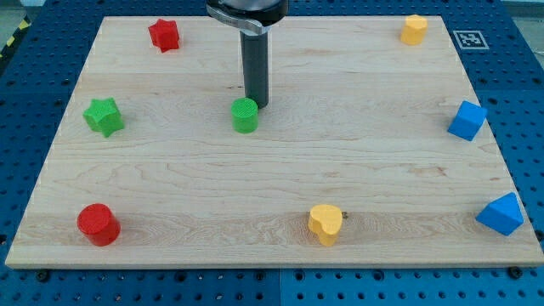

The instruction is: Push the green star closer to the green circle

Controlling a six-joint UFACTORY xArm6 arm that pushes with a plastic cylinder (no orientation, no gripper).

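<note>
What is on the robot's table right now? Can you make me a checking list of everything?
Surface: wooden board, lying flat on a blue table with holes.
Job's things: green star near the view's left edge; green circle mid-board, well apart from the star.
Clutter: red star, red cylinder, yellow heart, yellow block, blue cube, blue block.
Claw: none; my tip sits just above and right of the green circle in the view, far from the green star.
Cables: nothing seen.
Surroundings: printed marker tag at the view's top right.
</note>
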